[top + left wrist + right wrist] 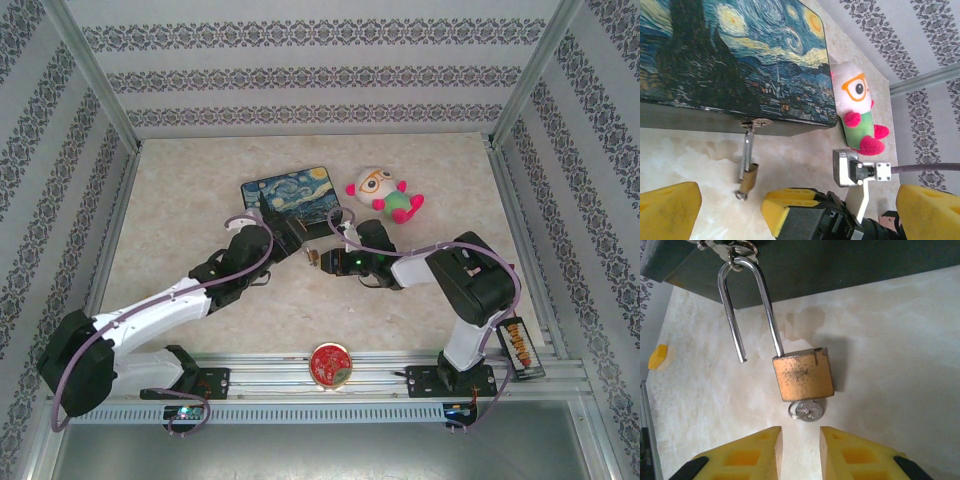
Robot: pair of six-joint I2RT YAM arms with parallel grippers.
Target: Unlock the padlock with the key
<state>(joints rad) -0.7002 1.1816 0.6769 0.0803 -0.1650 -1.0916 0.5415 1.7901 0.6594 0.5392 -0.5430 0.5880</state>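
Padlock (802,376) lies flat on the table (900,340), shackle sprung but hooked in the tin box (840,265) hasp, key (807,410) in its base. Light, rigid, likely slick: pinch the brass body's sides. Right gripper (801,450) sits just behind the key, slightly parted, empty; left gripper (292,238) is spread wide.

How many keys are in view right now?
1. The key sits in the bottom of the padlock, just ahead of the right gripper; the shackle hooks through the latch of the tin box. Another may be hidden out of sight.
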